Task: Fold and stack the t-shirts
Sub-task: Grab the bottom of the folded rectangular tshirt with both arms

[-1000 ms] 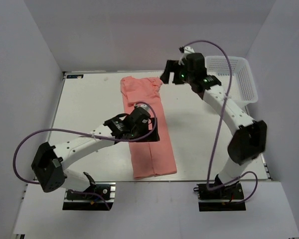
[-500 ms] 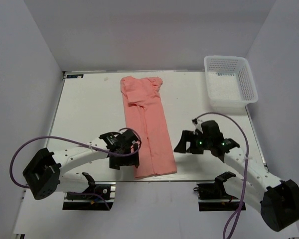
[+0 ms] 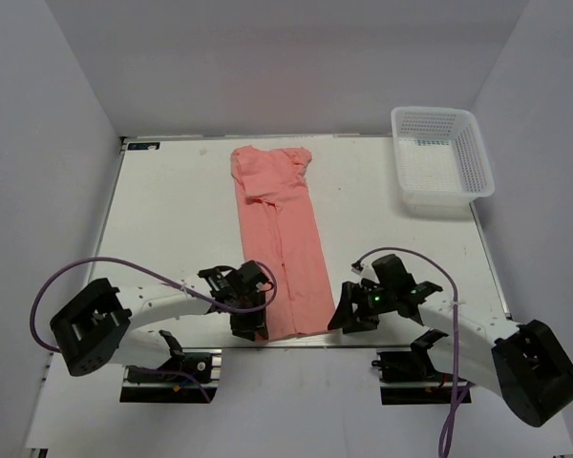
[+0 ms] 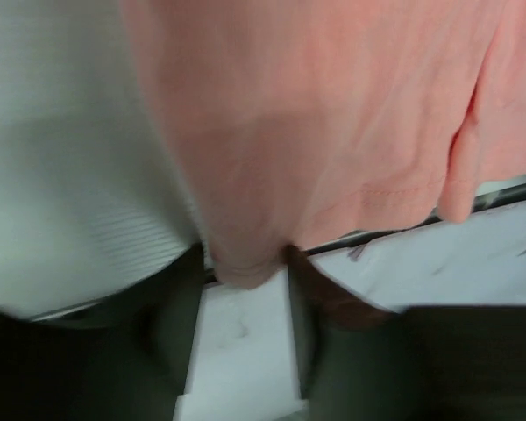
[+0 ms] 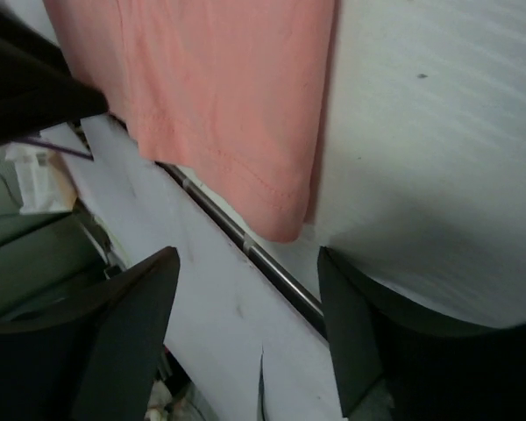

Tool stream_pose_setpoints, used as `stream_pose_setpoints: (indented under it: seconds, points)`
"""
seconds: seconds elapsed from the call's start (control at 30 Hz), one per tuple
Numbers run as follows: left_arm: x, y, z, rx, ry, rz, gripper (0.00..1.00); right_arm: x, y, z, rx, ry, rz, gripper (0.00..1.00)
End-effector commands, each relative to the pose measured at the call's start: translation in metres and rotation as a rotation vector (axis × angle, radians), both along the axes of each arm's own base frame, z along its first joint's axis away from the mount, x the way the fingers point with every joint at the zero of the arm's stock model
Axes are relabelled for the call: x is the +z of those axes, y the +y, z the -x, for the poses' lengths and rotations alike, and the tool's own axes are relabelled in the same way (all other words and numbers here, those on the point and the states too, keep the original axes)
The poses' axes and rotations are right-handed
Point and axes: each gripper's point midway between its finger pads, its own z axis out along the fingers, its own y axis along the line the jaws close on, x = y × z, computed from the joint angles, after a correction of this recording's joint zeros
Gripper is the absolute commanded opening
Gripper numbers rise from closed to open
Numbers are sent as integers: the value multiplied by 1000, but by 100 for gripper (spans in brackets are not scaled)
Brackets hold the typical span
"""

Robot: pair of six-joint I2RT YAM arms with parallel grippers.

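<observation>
Basket (image 3: 441,198), white mesh, sits at the far right corner of the table (image 3: 172,210); only its own mesh shows inside. It is well apart from everything else.

T-shirt (image 3: 282,248), salmon pink, lies mid-table as a long narrow strip, collar end toward the far edge, hem at the near edge and lapping over the metal rail (image 5: 309,303) there.

Left pincer (image 4: 244,289) is at the near left hem corner. Fabric is bunched between its fingers and touches both, but the view is blurred, so can't tell if it is actually clamped.

Right pincer (image 5: 245,254) is released, fingers wide apart, with the near right hem corner between them and not touching.

Both arms lie low along the near edge, flanking the strip. Purple cables (image 3: 86,272) loop off each arm, clear of the cloth.
</observation>
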Motion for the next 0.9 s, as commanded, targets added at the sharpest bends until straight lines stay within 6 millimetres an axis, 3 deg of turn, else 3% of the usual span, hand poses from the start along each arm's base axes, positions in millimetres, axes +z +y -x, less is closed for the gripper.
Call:
stream_pose_setpoints:
  seconds: [0.0,0.07,0.13,0.2,0.3,0.33,0.47,0.6,0.8,0.87]
  points:
    - [-8,-6,4,-24,13,18,46,0,11,10,46,26,-79,68]
    - [-14,0,6,-21,18,-7,37,-6,9,12,41,24,-56,60]
    - [-17,1,5,-18,16,-19,31,-11,7,6,25,-9,-22,45]
    - [-16,-3,2,-18,4,-2,27,-8,10,2,30,-32,-20,38]
    - [-10,-11,-3,-27,-18,24,27,-14,10,-9,2,-60,16,38]
    - [-10,-11,-4,-27,-18,24,27,-17,10,-10,3,-47,37,42]
    - [-3,-6,-5,-19,-37,11,27,-33,-7,1,0,22,153,53]
    - [-1,-4,-6,2,-53,22,27,-35,-8,-3,-22,-8,155,53]
    - [-1,-4,-6,2,-53,22,22,-25,10,-15,-1,-39,93,18]
    - [7,-11,-10,2,-70,48,10,-16,18,-12,67,-65,35,0]
